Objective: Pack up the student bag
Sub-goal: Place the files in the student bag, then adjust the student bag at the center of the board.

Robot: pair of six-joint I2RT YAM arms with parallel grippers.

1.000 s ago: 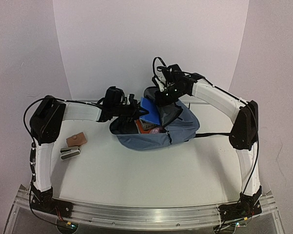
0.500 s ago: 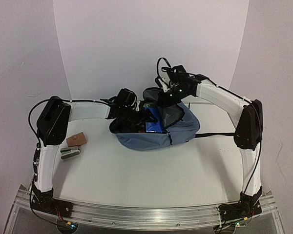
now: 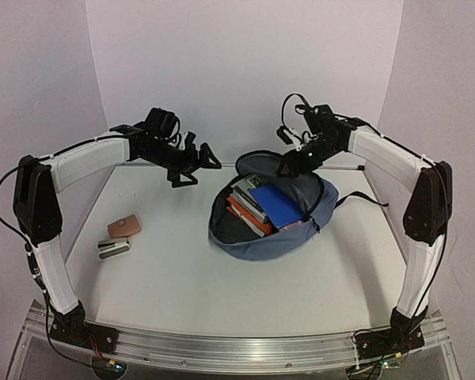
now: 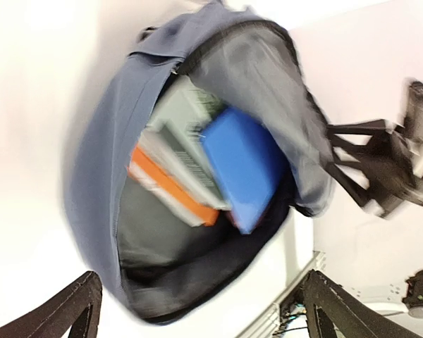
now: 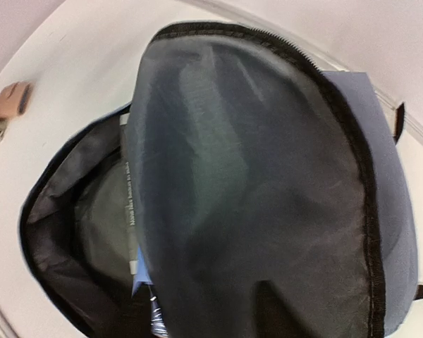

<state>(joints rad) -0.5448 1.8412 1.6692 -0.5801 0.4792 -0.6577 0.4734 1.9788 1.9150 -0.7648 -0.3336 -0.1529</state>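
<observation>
Risks first. The student bag (image 3: 257,244) lies on the counter (image 3: 182,277), centre-right, unzipped with the mouth facing up. It's soft and nothing braces it, so any push on the rim likely slides it or folds the mouth in.

The flap (image 5: 268,162) stands up at the far side and fills the right wrist view. If nothing props it, I'd expect it to drop over the opening and block the next insert.

The blue folder (image 3: 277,204) sits tilted on top of the books (image 3: 249,207), one corner near the rim. It could snag the zipper at closing.

A tan pouch (image 3: 125,226) and a grey-white item (image 3: 113,248) sit on the counter at far left, well apart from the bag. If they belong inside, packing isn't done. Both are small, low picks at a short reach for the left arm.

The left fingers (image 3: 196,168) are spread wide, with nothing between them and touching nothing. They're raised over the counter just left of the bag, looking down into it.

The right fingers (image 3: 291,164) are at the bag's far rim by the flap. They're about half open and still opening, but I can't tell whether they touch the lining or only hover beside it. The top view is too small and the wrist view shows mostly fabric.
</observation>
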